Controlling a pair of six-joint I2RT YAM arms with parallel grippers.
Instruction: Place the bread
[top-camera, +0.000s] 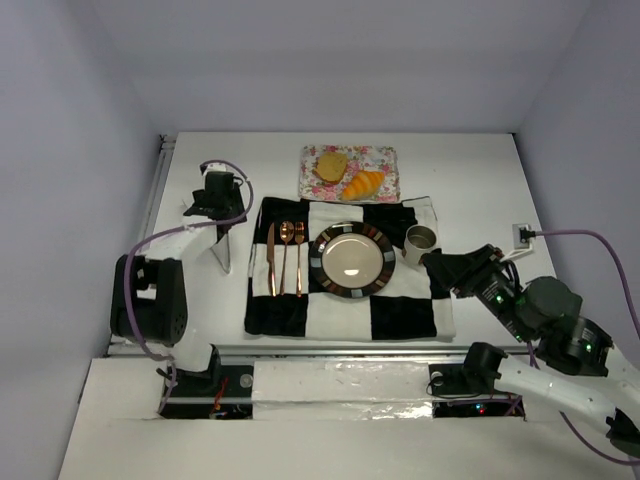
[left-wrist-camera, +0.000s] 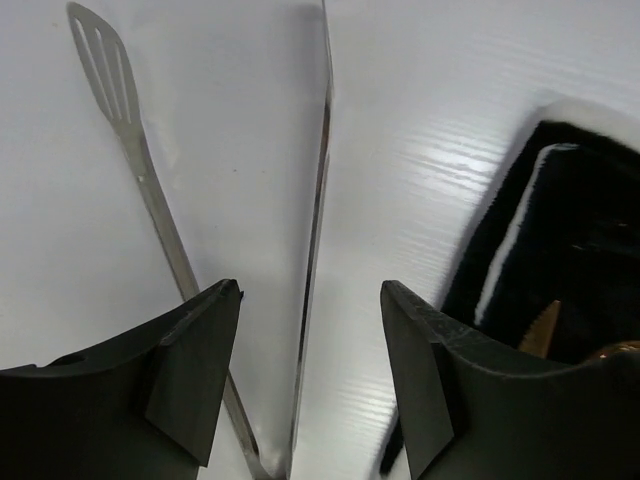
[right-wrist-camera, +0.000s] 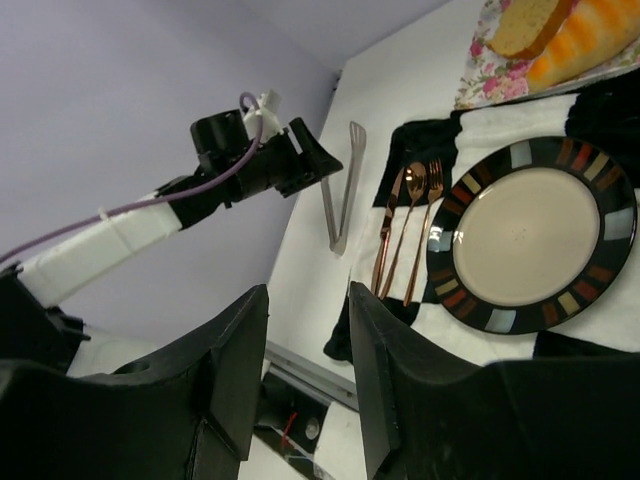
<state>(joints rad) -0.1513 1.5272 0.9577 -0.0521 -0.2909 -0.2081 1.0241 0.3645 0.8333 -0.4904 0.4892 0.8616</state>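
Left fingers (left-wrist-camera: 190, 380): parted, empty, over steel tongs (left-wrist-camera: 160, 215). Right fingers (right-wrist-camera: 230, 390): parted, empty. Croissant (top-camera: 362, 184), bun (top-camera: 331, 164): on floral tray (top-camera: 385, 158) at checkered placemat's (top-camera: 400, 310) far edge; open table (top-camera: 470, 180) either side. Plate (top-camera: 353, 259): bare.

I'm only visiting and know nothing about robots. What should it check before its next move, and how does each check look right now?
1. Croissant and bun both on the floral tray: ok.
2. Plate bare, ready for bread: ok.
3. Left gripper open: ok.
4. Tongs lying flat on the table, one arm between the left fingers: ok.
5. Right gripper open, holding nothing: ok.
6. Clearance between the right gripper and the cup: cannot tell.
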